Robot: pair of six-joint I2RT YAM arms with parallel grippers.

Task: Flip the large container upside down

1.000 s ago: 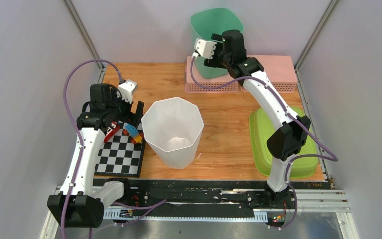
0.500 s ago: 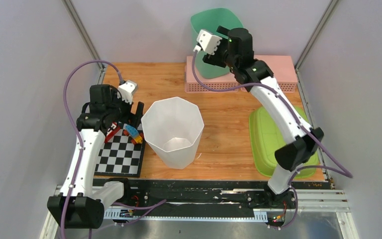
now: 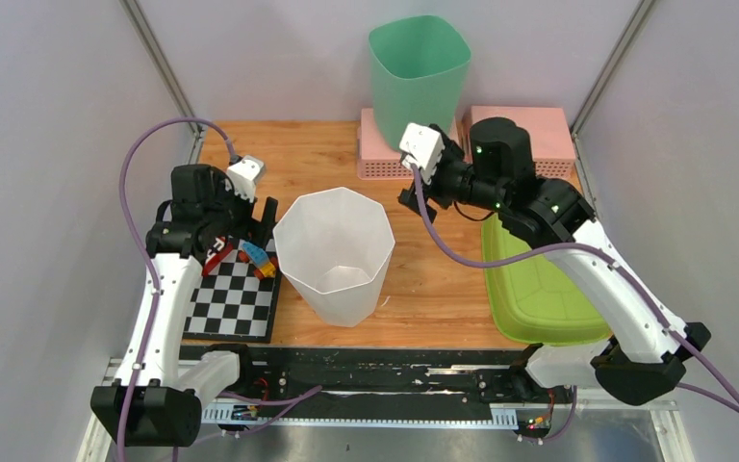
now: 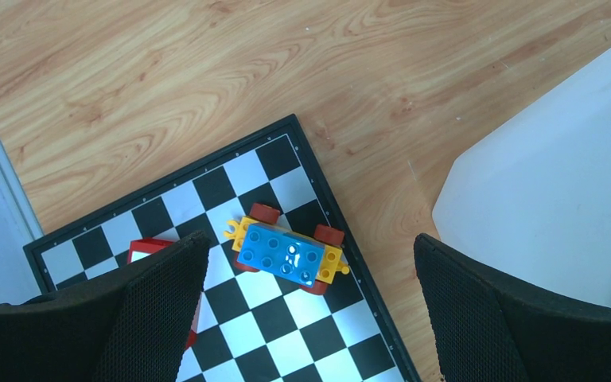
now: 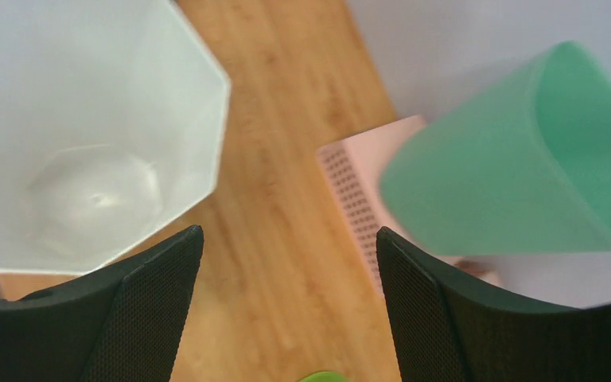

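right claw [image 5: 290, 306] off green bin [image 3: 419, 72], opened wider

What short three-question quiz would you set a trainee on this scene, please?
1. True or false: the white container stands with its opening facing up.
2. What lies below the open left gripper? A) a toy car on the checkerboard; B) a spoon; C) a sponge.
3. Fill in: the right gripper is open and holds ____.
Key: 1 true; 2 A; 3 nothing.
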